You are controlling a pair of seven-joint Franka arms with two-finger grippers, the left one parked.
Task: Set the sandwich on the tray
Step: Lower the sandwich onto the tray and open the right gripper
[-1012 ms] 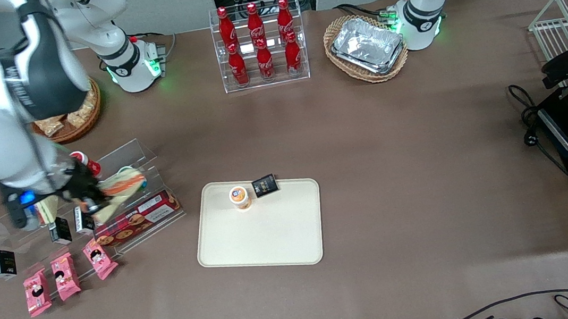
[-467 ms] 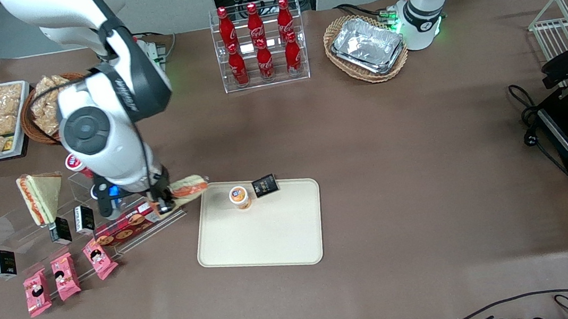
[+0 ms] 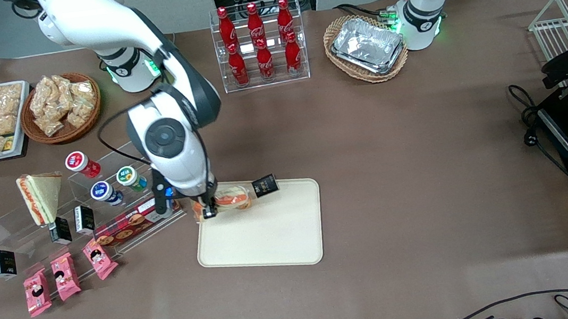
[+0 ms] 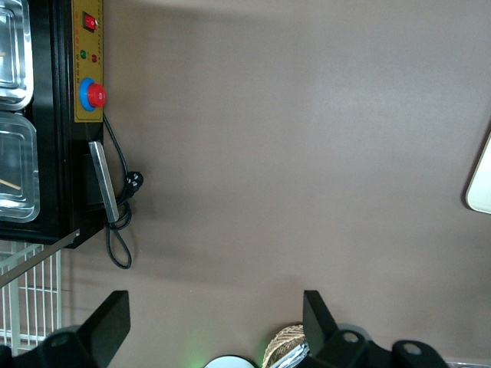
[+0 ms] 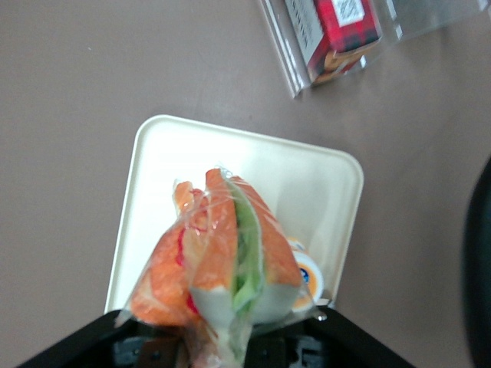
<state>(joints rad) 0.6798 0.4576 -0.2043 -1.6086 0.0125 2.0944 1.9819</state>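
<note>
Half done: gripper (image 3: 207, 206) pinches sandwich (image 3: 229, 199) aloft over tray (image 3: 271, 236) at its 11 o'clock corner; lowering and release remain.

The tool (image 3: 207, 206) holds the sandwich (image 3: 229, 198) above the tray (image 3: 266, 236)

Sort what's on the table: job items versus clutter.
Job: sandwich, held in the pincer above the tray.

Clutter: cup and black packet on the tray, cola bottles, foil trays, second sandwich, pink packets.
</note>
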